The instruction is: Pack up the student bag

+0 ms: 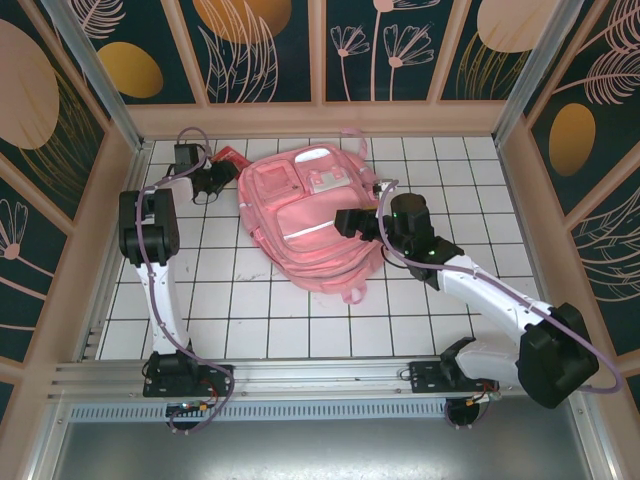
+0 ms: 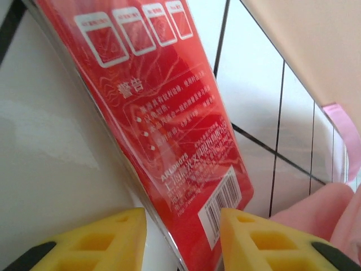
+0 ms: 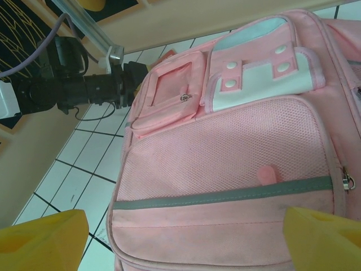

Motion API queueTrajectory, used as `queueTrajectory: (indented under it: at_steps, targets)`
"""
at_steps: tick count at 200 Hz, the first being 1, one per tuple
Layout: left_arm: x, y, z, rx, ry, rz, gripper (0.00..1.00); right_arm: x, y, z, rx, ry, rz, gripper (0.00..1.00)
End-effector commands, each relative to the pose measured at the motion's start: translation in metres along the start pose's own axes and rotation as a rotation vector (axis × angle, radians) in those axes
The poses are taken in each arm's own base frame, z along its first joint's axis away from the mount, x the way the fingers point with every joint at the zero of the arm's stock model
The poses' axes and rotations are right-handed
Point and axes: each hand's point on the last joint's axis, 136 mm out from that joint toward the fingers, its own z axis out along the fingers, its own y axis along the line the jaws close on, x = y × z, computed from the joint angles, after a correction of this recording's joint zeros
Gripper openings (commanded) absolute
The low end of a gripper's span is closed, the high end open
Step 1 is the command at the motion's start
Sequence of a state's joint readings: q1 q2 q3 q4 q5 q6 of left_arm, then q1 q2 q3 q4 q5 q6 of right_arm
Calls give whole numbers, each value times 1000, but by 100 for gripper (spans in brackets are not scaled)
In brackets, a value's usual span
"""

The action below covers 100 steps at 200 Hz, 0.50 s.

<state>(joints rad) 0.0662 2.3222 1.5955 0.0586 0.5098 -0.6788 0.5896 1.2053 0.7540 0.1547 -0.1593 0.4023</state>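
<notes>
The student bag (image 1: 300,210), a big pink backpack, lies flat on the white tiled floor with its front pockets up. A flat red packet (image 1: 228,157) with a barcode lies by its upper left corner. In the left wrist view the red packet (image 2: 169,113) sits tilted between the yellow fingers of my left gripper (image 2: 183,240). The right finger is against its edge and a gap shows at the left finger. My right gripper (image 1: 345,222) hovers over the bag's right side. It stands open (image 3: 183,240) above the mesh pocket and grey strip of the bag (image 3: 225,158).
Wooden walls (image 1: 320,118) with dark flowered panels close in the tiled floor on three sides. A metal rail (image 1: 300,375) runs along the near edge. The left arm's black wrist (image 3: 84,87) shows beyond the bag. A pink strap (image 2: 344,130) lies by the back wall.
</notes>
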Motion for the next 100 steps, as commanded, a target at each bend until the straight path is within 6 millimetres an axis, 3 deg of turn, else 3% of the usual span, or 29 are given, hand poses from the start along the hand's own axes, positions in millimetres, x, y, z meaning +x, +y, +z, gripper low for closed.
queueTrajectory:
  at_steps: [1, 47, 81, 100]
  targets:
    - [-10, 23, 9, -70, -60, -67, 41, -1, 0, 2, -21, -13, 11, 90]
    - [-20, 40, 12, -129, -147, -169, 37, 3, -1, 5, -27, -1, 19, 90]
    - [-19, 51, 16, -155, -173, -207, 1, 4, -3, 8, -23, 5, 21, 90]
    - [-21, 47, 10, -153, -187, -195, 0, 7, -4, 9, -22, 11, 23, 90]
